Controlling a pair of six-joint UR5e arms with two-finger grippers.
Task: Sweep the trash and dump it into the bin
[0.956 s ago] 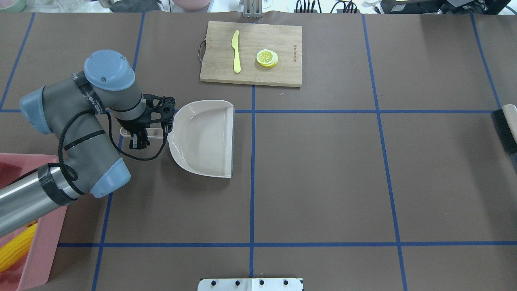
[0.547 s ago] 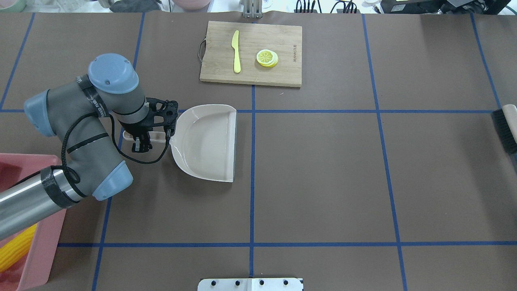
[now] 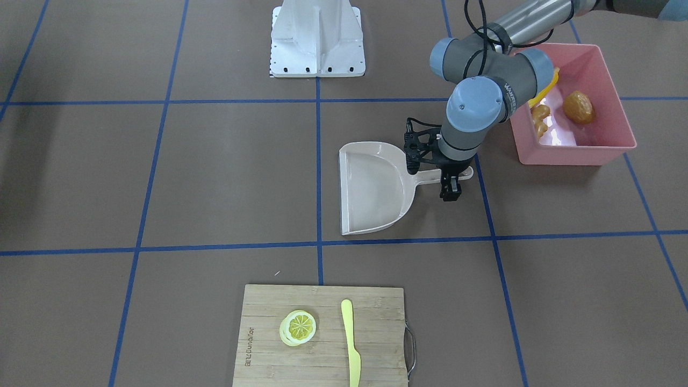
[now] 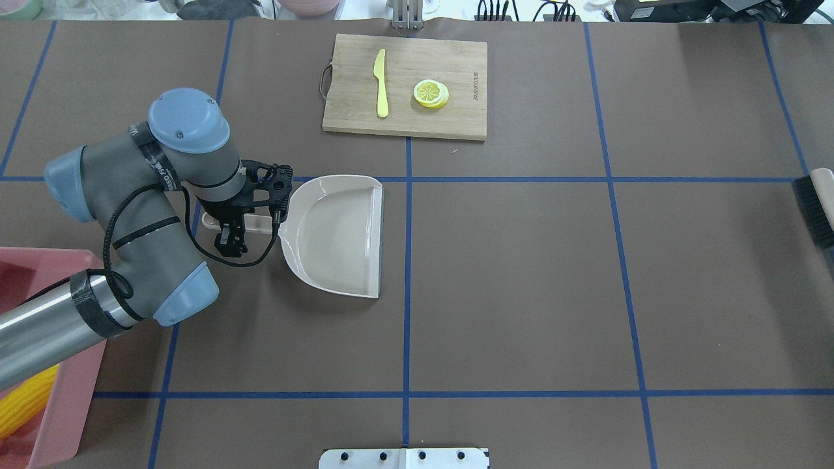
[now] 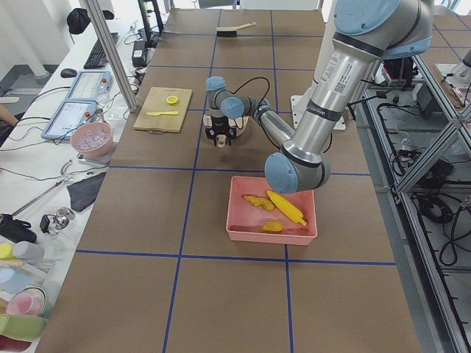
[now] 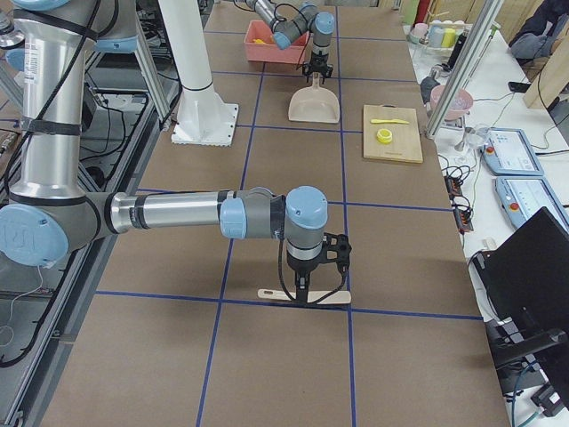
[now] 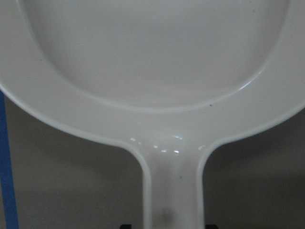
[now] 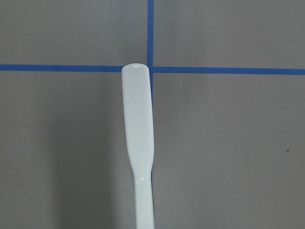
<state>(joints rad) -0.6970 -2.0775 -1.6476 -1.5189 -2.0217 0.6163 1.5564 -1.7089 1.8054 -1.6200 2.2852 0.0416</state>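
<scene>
Jaws on left arm (image 4: 140, 195) are letting go of beige dustpan's handle, pan mouth facing bench (image 4: 521, 293) centre. Corn cob (image 5: 287, 208), ginger root (image 3: 539, 121) and potato (image 3: 579, 107) are lying in pink bin (image 3: 570, 153) nearby. Jaws on right arm (image 6: 178, 213) are sitting over brush handle (image 8: 138, 143); not gripping.

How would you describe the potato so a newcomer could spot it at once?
Find the pink bin under the left arm, at the front-facing view's upper right. Of three toy foods inside, the potato is the smooth brown oval, unlike the knobbly tan ginger root and the long yellow corn cob.
</scene>
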